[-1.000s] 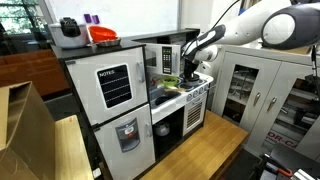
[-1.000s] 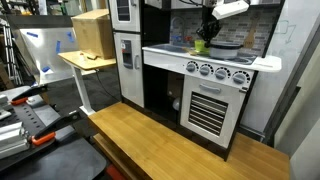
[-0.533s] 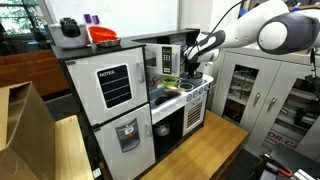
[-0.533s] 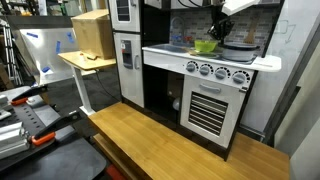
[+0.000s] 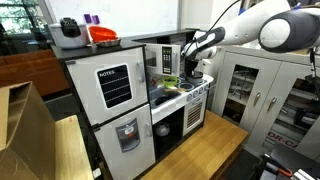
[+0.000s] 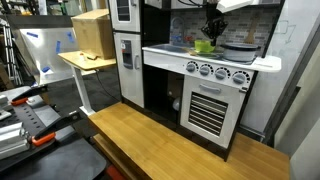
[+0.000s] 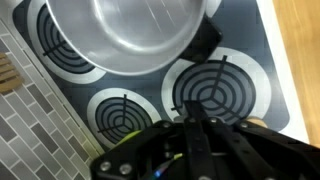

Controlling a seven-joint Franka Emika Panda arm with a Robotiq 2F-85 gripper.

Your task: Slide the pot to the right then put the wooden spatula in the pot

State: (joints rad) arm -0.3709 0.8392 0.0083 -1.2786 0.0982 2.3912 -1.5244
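Observation:
The silvery metal pot [image 7: 125, 35] sits on a back burner of the toy stove top [image 7: 250, 45], with its black handle [image 7: 205, 40] pointing right. It also shows as a low grey shape in an exterior view [image 6: 240, 45]. My gripper [image 7: 195, 118] hangs just above the front burner [image 7: 215, 90] near the pot, with its fingers pressed together and nothing visible between them. It shows in both exterior views [image 6: 212, 24] [image 5: 190, 66]. A small tan piece [image 7: 258, 125] shows beside the gripper. I cannot tell if it is the wooden spatula.
A green bowl [image 6: 205, 46] stands on the toy stove top, to the left of the pot. The toy microwave [image 5: 158, 58] and the fridge door [image 5: 113, 88] stand along the kitchen unit. A grey tile backsplash [image 7: 30, 120] runs behind the burners. A wooden table [image 6: 170, 145] lies below.
My gripper has shifted slightly above the stove, first towards the pot and then a little back. The pot has moved to the right; the green bowl has not visibly moved.

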